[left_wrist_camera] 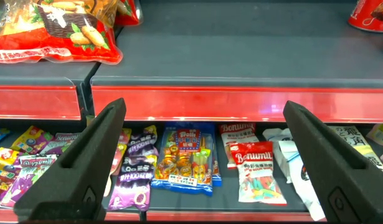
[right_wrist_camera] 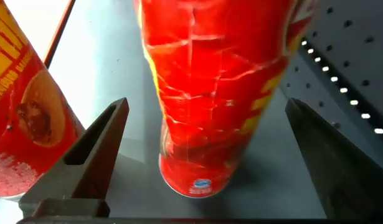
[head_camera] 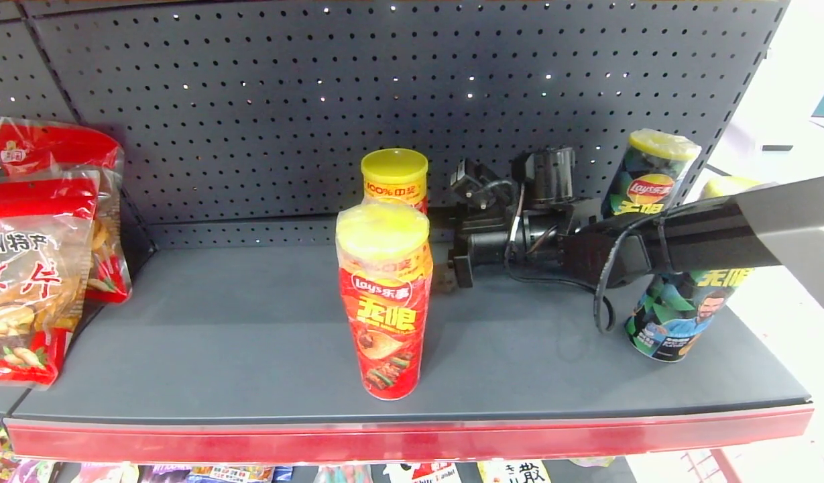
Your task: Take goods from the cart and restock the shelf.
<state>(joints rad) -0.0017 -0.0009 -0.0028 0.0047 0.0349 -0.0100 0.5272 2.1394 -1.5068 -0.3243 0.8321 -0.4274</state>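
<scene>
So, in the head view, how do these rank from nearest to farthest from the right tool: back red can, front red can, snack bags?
1. Back red can, right at the right tool, rear centre.
2. Front red can, centre, nearer the front edge.
3. Snack bags, far left.

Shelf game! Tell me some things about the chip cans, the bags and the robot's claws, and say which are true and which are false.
1. A front red can and a rear red can stand on the shelf. True.
2. The right claw is squeezed shut on a can. False: it is open, with one finger on either side of the rear red can.
3. The snack bags sit at the shelf's right end. False: they are at its left end.
4. The left claw is open. True.
5. A dark can with a yellow lid stands near the shelf's right end. True.
</scene>
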